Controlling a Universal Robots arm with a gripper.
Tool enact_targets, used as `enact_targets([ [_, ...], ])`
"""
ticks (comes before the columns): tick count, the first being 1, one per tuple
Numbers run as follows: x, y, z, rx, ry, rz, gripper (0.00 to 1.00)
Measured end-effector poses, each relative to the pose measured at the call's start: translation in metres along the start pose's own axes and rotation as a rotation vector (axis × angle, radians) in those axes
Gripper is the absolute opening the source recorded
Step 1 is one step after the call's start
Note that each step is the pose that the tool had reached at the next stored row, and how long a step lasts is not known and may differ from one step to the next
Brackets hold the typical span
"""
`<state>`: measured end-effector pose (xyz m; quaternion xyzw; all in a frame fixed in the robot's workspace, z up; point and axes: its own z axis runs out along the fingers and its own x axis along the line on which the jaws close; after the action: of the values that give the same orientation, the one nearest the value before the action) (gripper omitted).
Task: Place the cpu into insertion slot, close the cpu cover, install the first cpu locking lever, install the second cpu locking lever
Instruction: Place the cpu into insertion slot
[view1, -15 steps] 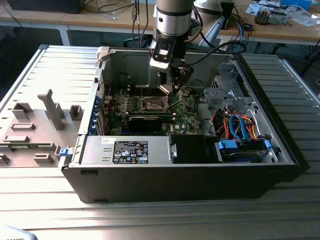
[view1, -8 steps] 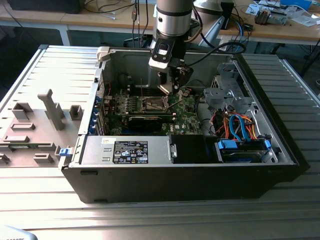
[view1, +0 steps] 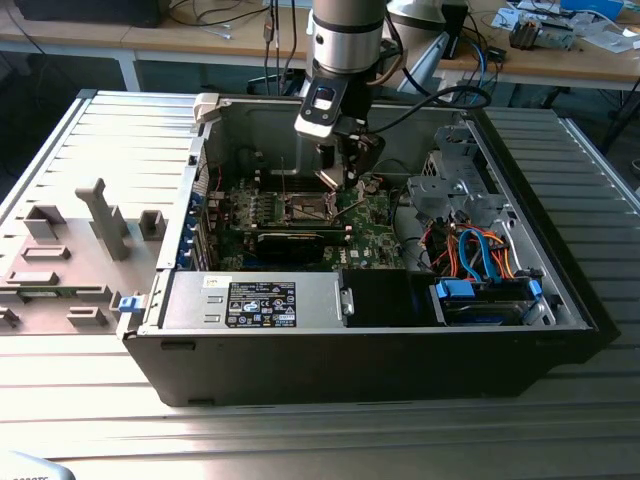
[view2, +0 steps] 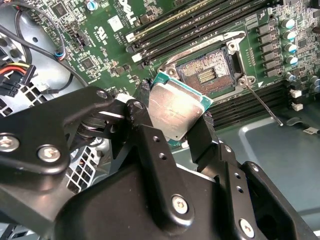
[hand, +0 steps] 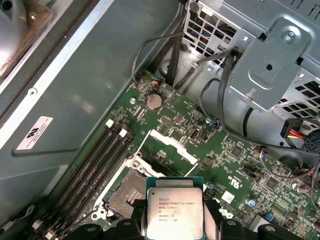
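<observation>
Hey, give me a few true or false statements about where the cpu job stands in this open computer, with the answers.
1. The gripper clamps the cpu between its fingers. True.
2. The cpu sits in the insertion slot. False: it is held above the slot, whose contacts lie bare.
3. The cpu cover is shut over the slot. False: it stands raised.
4. The computer case lies open, with the motherboard exposed. True.

Robotics lab: opened computer case on slatted metal table, cluttered wooden workbenches behind.
</observation>
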<state>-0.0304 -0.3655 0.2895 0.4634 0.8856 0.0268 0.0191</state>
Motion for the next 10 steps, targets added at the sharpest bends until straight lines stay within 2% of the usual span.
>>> enact_targets([
  [10,0.0000,-0.0001,0.0013,0.0004,-0.0032,0.050,0.54],
])
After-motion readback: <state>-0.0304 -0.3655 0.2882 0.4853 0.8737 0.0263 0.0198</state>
